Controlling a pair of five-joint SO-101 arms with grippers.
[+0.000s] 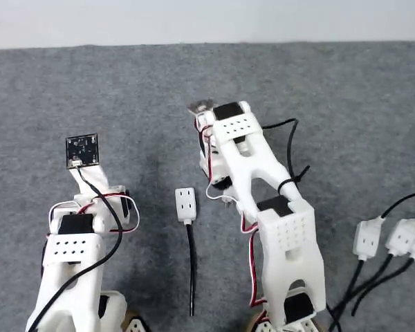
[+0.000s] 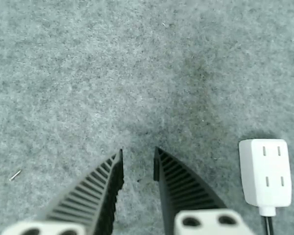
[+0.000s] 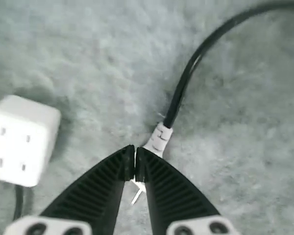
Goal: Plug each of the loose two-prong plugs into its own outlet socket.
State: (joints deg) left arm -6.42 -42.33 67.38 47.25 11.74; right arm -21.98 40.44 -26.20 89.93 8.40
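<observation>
Where the grey carpeted table (image 1: 346,90) is seen from above, the right arm (image 1: 263,180) is stretched up its middle and the left arm (image 1: 72,256) is stretched up its left side. A white outlet socket (image 1: 185,205) on a black cord is laid flat between the two arms. More white blocks (image 1: 391,237) on black cords are grouped at the table's right edge. The right gripper (image 3: 135,155) is shut and empty just above a white two-prong plug (image 3: 158,138) near the socket. The left gripper (image 2: 137,156) is parted slightly, nothing held, beside the socket.
</observation>
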